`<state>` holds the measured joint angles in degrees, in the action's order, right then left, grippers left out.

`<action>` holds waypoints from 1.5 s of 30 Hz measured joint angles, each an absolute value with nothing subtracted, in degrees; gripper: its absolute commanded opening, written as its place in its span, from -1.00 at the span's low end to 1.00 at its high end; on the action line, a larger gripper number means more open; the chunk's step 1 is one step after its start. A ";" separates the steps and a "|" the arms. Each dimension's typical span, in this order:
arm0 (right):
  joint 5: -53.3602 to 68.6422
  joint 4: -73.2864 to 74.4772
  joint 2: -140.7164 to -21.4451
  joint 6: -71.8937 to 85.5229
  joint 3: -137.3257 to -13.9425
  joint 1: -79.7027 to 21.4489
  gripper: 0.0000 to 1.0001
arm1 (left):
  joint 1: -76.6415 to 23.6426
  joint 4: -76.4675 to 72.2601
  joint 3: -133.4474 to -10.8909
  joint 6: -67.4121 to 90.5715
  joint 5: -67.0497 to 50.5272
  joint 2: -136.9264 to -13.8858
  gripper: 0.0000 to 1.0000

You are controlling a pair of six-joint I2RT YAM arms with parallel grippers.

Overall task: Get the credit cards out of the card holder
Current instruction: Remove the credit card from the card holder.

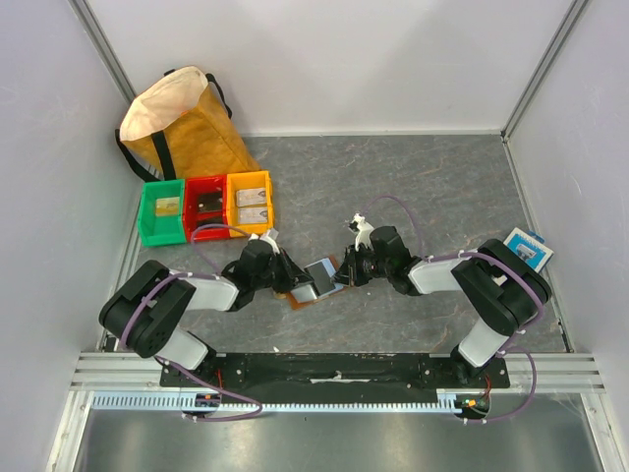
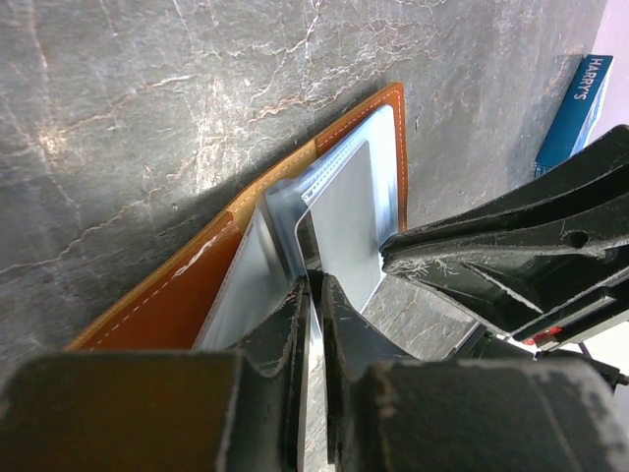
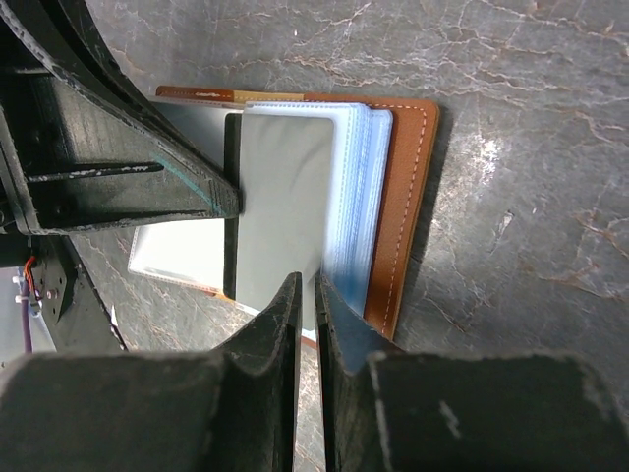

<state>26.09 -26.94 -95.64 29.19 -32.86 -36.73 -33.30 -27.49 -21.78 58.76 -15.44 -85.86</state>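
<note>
Closest to the lens, left gripper (image 2: 313,285), clenched on the dark-striped edge of a silver-grey card in the brown card holder (image 2: 167,305). Lies open on the grey table (image 2: 118,118) between the two arms, pale leaves fanned upward. Opposite, right gripper (image 3: 307,285), pinched tight on a pale-blue clear sleeve among those leaves. Off to the right, blue-and-white packet (image 1: 528,248); far left, three coloured bins (image 1: 206,181) beside a yellow bag (image 1: 182,123).
</note>
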 measured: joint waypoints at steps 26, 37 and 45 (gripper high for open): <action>27.99 -28.21 -97.36 31.97 -32.95 -35.22 -0.66 | -32.42 -4.91 -18.65 55.18 -12.60 -60.58 -0.96; 28.53 -27.86 -91.79 32.05 -30.83 -35.00 -0.11 | -32.42 7.35 -19.59 46.48 -10.81 -45.10 -0.96; 34.79 -33.80 -79.20 32.58 -28.36 -35.44 0.44 | -32.42 6.70 -24.18 36.01 -15.79 -39.27 -0.96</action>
